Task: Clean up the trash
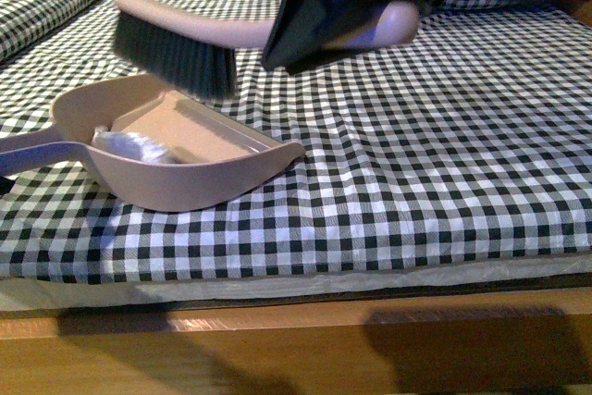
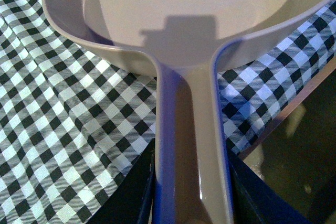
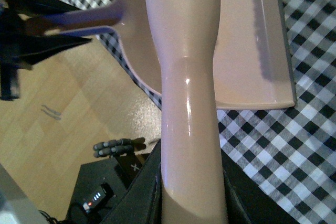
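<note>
Brush (image 1: 185, 39) over dustpan (image 1: 199, 178); cloth (image 1: 444, 154) open rightward.

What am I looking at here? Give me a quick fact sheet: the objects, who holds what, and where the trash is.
surface: black-and-white checked cloth
left gripper: shut on the dustpan handle
dustpan: pinkish, resting on the cloth
trash: crumpled white wad, lying inside the dustpan
right gripper: shut on the brush handle
brush: dark bristles, held above the dustpan
</note>
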Controlling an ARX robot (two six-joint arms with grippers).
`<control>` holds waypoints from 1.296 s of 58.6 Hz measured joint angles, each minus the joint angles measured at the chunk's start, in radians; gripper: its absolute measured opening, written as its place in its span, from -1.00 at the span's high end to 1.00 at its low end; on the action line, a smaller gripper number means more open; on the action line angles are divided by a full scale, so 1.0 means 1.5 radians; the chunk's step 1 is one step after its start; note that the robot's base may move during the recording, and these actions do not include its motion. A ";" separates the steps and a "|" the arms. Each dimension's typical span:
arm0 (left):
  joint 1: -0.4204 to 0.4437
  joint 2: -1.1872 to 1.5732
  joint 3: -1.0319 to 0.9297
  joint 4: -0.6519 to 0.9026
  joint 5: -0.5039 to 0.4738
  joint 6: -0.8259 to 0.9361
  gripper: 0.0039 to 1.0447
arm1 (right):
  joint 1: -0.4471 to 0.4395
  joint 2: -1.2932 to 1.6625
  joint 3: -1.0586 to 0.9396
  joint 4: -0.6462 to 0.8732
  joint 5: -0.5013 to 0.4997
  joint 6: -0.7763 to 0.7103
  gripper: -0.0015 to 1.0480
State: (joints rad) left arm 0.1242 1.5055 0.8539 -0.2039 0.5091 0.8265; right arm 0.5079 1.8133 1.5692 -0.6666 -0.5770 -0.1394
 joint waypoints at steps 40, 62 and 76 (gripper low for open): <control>0.007 -0.068 0.017 0.242 -0.241 -0.389 0.47 | -0.267 -0.361 -0.291 0.251 0.112 0.138 0.61; -0.055 -0.316 0.018 0.146 -0.358 -0.480 0.47 | -0.385 -0.589 -0.293 0.186 -0.082 0.184 0.61; -0.147 -0.454 0.017 0.080 -0.447 -0.474 0.47 | -0.402 -0.662 -0.283 0.151 -0.125 0.222 0.61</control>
State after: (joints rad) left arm -0.0959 0.8246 0.8791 -0.0845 -0.1619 0.1150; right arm -0.0948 0.8207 1.1450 -0.4397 -0.7650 0.1932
